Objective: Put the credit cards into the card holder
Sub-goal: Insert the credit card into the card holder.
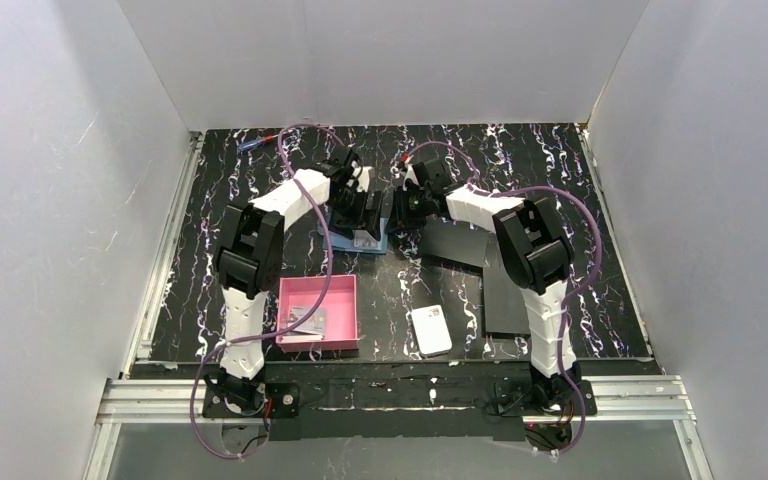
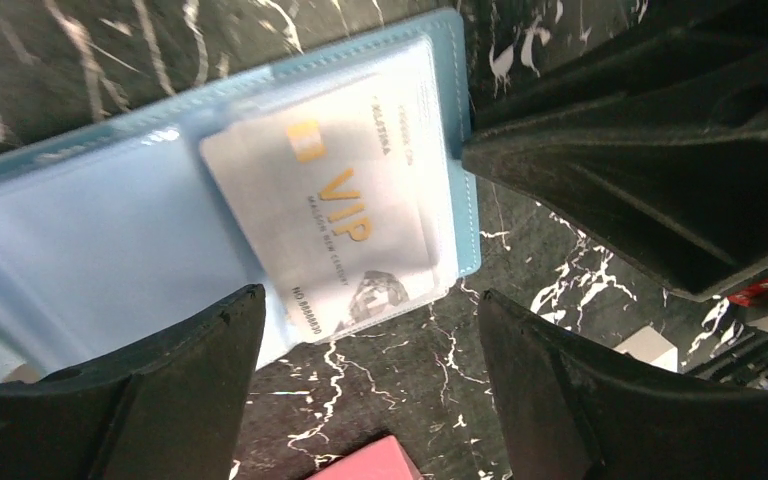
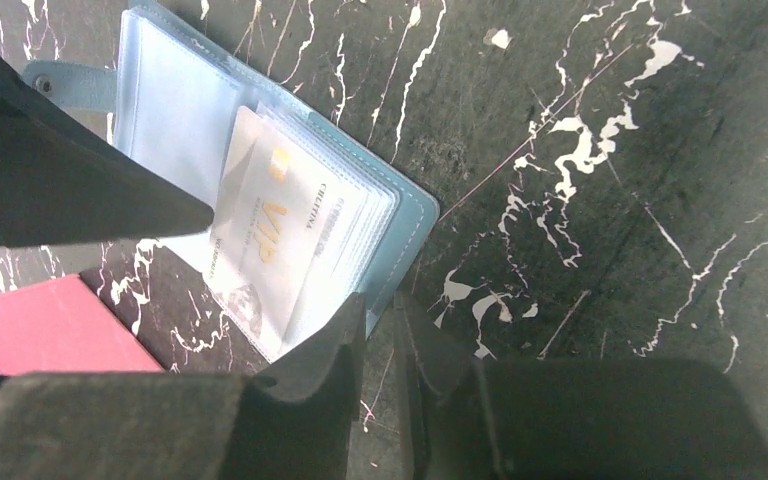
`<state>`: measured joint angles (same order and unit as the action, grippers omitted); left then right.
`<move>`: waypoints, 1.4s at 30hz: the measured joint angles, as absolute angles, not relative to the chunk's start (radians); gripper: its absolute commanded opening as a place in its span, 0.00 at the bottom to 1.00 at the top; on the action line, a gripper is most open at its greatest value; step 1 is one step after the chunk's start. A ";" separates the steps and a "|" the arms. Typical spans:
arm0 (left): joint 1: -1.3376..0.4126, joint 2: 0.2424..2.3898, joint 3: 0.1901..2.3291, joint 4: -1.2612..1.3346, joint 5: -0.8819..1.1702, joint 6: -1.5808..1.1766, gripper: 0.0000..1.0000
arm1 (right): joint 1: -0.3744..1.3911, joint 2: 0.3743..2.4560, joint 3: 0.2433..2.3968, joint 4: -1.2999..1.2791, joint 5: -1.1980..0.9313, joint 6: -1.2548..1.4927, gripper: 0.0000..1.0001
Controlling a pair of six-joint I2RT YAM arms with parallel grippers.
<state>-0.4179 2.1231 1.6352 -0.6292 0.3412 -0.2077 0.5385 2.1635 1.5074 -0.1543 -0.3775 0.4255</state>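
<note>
Right fingers (image 2: 650, 180) crowd the card holder's (image 2: 90, 240) right edge.

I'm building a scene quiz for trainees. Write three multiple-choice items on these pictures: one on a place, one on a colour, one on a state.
1. The pink tray lies:
A) at the far right
B) at the near left, by the left arm
C) at the far middle

2. The VIP lettering on the credit card is:
A) red
B) green
C) gold

3. The card holder is:
A) lying open
B) folded shut
C) standing on edge

Answers:
1 B: the top view shows it beside the left arm's lower part.
2 C: the left wrist view shows gold letters.
3 A: both wrist views show its pale inside and clear sleeves.
</note>
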 measured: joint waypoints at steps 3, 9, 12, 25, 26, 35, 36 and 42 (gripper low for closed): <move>-0.412 2.134 1.686 -0.658 0.309 -0.199 0.77 | 0.538 2.166 1.509 -0.155 -0.383 0.416 0.24; -0.403 2.185 1.753 -0.655 0.286 -0.199 0.77 | 0.537 2.179 1.525 -0.157 -0.398 0.408 0.24; -0.405 2.205 1.760 -0.653 0.308 -0.207 0.76 | 0.536 2.199 1.552 -0.157 -0.413 0.408 0.24; -0.397 2.160 1.659 -0.498 0.390 -0.235 0.75 | 0.521 2.221 1.573 -0.151 -0.457 0.421 0.24; -0.397 2.158 1.656 -0.489 0.396 -0.235 0.76 | 0.520 2.221 1.577 -0.154 -0.450 0.419 0.26; -0.347 2.090 1.618 -0.533 0.480 -0.275 0.82 | 0.505 2.226 1.639 -0.212 -0.402 0.378 0.63; -0.335 2.061 1.614 -0.549 0.495 -0.281 0.83 | 0.505 2.222 1.645 -0.220 -0.391 0.364 0.65; -0.273 1.796 1.617 -0.640 0.518 -0.290 0.86 | 0.505 2.148 1.647 -0.322 -0.307 0.287 0.70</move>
<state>-0.2729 1.7962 1.6165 -0.6399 0.5182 -0.2905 0.5049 2.1475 1.6470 -0.3222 -0.3069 0.2874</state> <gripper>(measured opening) 0.850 0.681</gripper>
